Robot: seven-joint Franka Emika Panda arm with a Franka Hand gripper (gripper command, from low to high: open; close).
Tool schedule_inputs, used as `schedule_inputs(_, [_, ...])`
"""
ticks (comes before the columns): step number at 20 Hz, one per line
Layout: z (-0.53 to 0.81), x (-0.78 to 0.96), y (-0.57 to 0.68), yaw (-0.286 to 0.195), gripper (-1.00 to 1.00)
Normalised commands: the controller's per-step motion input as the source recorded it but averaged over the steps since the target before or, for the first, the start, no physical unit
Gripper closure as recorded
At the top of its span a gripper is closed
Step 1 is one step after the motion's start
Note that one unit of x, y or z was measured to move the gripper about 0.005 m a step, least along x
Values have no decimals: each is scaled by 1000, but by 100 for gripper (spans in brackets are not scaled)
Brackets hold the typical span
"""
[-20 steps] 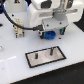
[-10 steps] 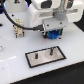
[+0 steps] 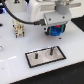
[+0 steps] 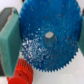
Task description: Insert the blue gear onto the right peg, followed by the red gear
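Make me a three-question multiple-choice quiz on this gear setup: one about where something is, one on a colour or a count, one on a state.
1. Where is the blue gear?
A. On the right peg
B. Between the jaws of the gripper
C. Flat on the grey plate

2. How many upright pegs stand on the grey plate?
A. One
B. Two
C. Four

3. What is the state of the right peg?
A. Bare, no gear on it
B. Carrying the blue gear
C. Carrying both gears

Answers:
1 B: the wrist view shows teal pads on either side of the gear.
2 B: two thin pins show in the exterior view.
3 A: the peg stands alone; the red gear lies beside the blue one.
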Motion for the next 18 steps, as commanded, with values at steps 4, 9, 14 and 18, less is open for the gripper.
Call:
schedule_inputs(4, [522, 617, -49, 0, 100])
schedule_inputs(9, [460, 737, -83, 0, 100])
schedule_inputs(14, [335, 748, -165, 0, 100])
schedule_inputs(18, [271, 780, -230, 0, 100])
